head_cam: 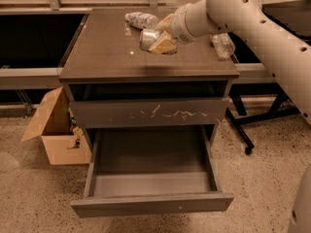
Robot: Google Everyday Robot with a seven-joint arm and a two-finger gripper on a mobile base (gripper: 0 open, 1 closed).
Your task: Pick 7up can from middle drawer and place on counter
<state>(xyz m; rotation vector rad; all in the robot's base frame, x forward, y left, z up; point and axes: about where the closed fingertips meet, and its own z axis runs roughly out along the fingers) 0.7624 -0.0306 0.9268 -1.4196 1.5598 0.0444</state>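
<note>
The 7up can (146, 38), silvery, lies sideways between the tan fingers of my gripper (154, 35), well above the counter (107, 52) near its back middle. The gripper is shut on the can and comes in from the right on the white arm. The can does not touch the counter. The middle drawer (151, 203) is pulled wide open below, and its dark inside holds nothing.
A white-patterned bottle (140, 19) lies on the counter just behind the can. A clear plastic bottle (222, 44) lies at the counter's right edge. The drawer front with white scratch marks (150, 113) is closed. An open cardboard box (56, 130) stands on the floor at left.
</note>
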